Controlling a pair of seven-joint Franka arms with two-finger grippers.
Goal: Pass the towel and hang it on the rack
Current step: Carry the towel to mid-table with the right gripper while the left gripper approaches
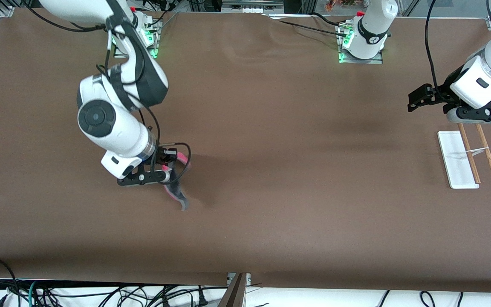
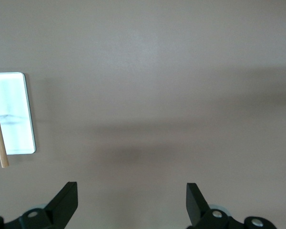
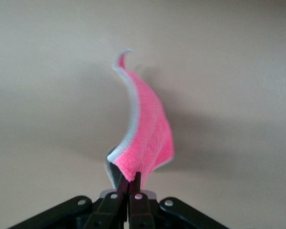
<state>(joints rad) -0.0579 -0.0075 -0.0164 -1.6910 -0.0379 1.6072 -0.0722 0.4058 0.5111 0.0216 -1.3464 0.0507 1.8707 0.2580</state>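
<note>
My right gripper (image 1: 171, 167) is shut on one corner of the towel (image 1: 178, 192) and holds it over the table at the right arm's end. The towel hangs twisted, showing pink and dark grey. In the right wrist view the gripper (image 3: 132, 179) pinches the pink towel (image 3: 145, 124) with its pale edging. The rack (image 1: 456, 160) stands at the left arm's end, with a white base and two brown rods (image 1: 488, 155). My left gripper (image 1: 418, 99) is open and empty, up in the air beside the rack's end nearest the robots. The left wrist view shows the gripper (image 2: 131, 193) and the rack (image 2: 14, 114).
The brown table (image 1: 292, 170) stretches bare between the towel and the rack. Cables (image 1: 100, 294) hang below the table's edge nearest the front camera. The arm bases (image 1: 362, 47) stand along the edge farthest from it.
</note>
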